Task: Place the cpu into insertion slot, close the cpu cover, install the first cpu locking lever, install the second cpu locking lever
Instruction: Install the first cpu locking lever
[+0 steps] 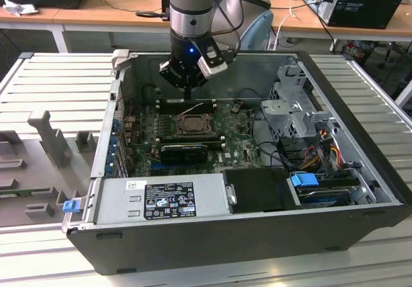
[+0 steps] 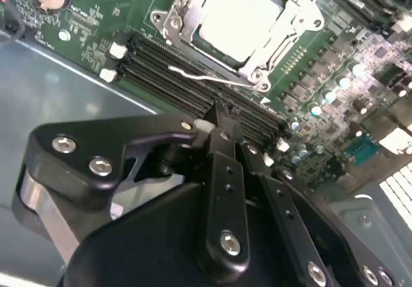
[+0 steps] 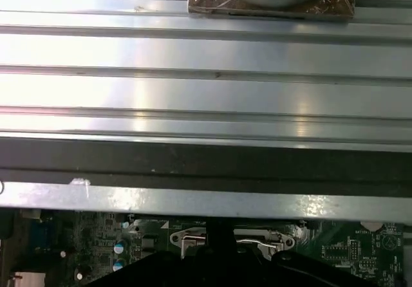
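The main risk sits at the tip of the end effector (image 2: 222,129). Its fingers are pressed together into one narrow blade holding nothing, and such a thin tip could slip off the springy wire locking lever (image 2: 196,74) just beyond it. It might then jab the memory slots (image 2: 167,65) that lie directly under the tip. I cannot tell whether the tip touches the lever or hangs just short of it.

The lever juts out from the socket, apparently not latched. A push at the wrong angle would likely bend it rather than seat it, or let it spring back.

Past the lever, the cpu cover (image 2: 180,17) lies flat, and the pale cpu (image 2: 238,13) shows through its window, seated in the insertion slot (image 2: 257,74).

In the exterior view the end effector (image 1: 187,96) hangs just behind the socket over the green motherboard (image 1: 238,142). The board sits inside the open computer case (image 1: 257,235), which rests on the ribbed counter (image 1: 58,87).
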Robot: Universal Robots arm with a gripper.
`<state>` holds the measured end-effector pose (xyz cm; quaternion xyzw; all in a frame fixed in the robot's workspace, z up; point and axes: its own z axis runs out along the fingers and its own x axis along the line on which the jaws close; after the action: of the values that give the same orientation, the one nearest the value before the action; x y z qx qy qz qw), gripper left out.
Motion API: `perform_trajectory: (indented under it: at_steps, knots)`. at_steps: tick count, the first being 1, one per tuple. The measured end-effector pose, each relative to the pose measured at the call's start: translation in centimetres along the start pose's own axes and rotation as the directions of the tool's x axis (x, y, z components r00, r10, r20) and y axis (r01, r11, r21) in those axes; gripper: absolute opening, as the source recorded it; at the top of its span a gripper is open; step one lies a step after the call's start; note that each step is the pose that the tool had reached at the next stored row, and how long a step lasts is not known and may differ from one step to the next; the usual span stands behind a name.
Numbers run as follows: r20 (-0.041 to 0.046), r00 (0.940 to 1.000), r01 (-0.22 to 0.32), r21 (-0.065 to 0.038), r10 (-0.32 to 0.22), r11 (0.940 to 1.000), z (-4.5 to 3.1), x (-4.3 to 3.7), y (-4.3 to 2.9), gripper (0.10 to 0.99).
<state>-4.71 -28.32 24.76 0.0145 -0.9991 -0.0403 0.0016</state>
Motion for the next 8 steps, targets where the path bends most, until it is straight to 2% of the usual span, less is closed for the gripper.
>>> perform_trajectory:
  at_steps: [2,4,8]
  knots:
    - [0.0,1.0,0.0,0.0,0.0,1.0,0.41,-0.15,-0.04,0.106]
    - [-0.0001,1.0,0.001,0.0,-0.001,1.0,1.08,-0.76,-0.11,0.106]
    - [-0.0002,1.0,0.002,0.0,-0.002,1.0,1.76,-1.53,-0.17,0.106]
